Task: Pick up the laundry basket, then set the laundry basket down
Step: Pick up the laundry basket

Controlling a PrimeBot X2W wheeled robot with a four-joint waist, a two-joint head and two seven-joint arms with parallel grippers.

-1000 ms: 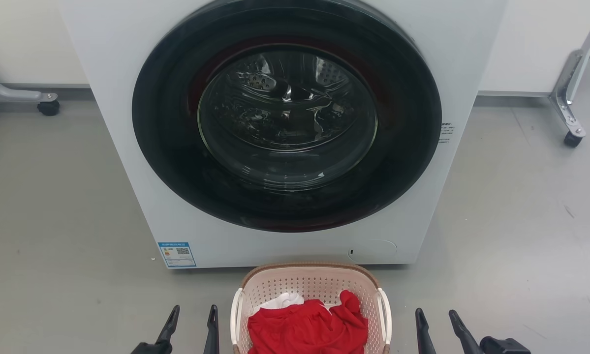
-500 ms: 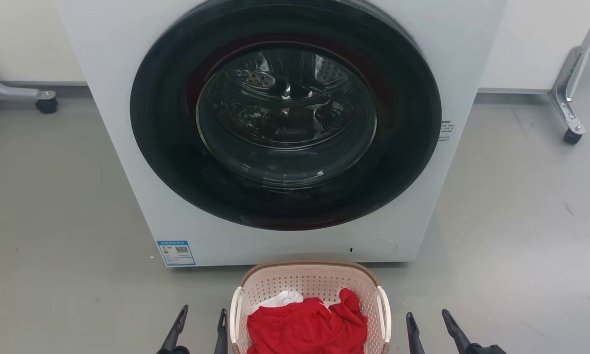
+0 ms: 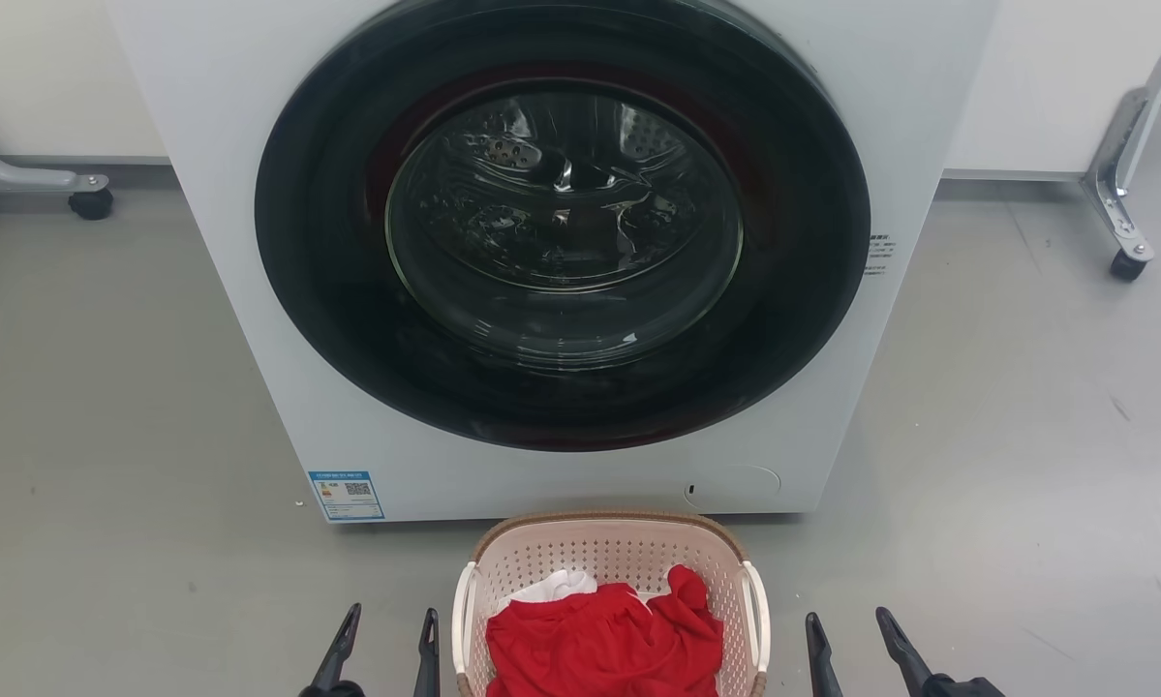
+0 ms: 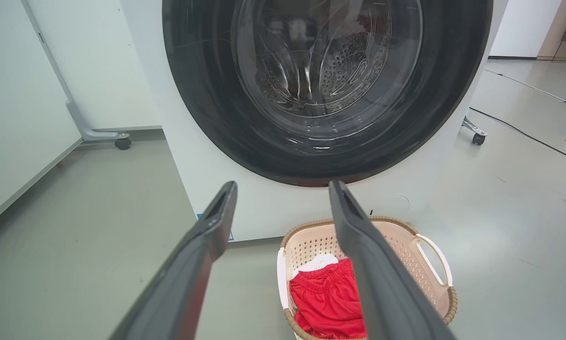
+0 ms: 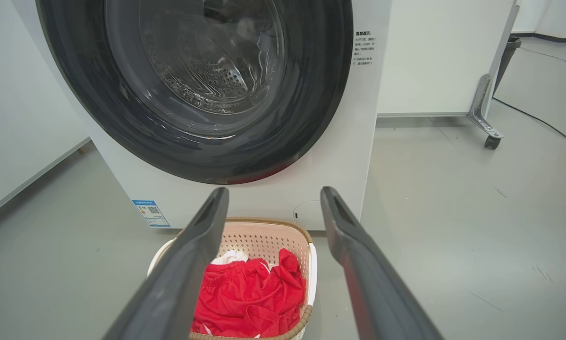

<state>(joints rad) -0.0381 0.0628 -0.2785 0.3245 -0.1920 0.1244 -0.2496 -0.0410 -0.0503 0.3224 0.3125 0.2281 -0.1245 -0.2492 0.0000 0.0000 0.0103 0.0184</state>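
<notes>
The laundry basket [image 3: 609, 552], pale pink-beige with a brown rim and white side handles, rests on the floor in front of the washing machine and holds red and white clothes. It also shows in the left wrist view [image 4: 405, 245] and in the right wrist view [image 5: 264, 236]. My left gripper [image 3: 391, 621] stands open just left of the basket's left handle, apart from it. My right gripper [image 3: 846, 624] stands open just right of the right handle. Neither pair of fingers holds anything, as the left wrist view [image 4: 283, 189] and right wrist view [image 5: 273, 194] confirm.
A white front-loading washing machine [image 3: 561, 252] with a shut dark round door stands right behind the basket. Wheeled metal legs sit at the far left [image 3: 86, 198] and far right [image 3: 1127, 257]. Grey floor stretches on both sides.
Both grippers have moved inward toward the basket's sides since a second ago. The camera has tipped slightly. The basket has stayed put.
</notes>
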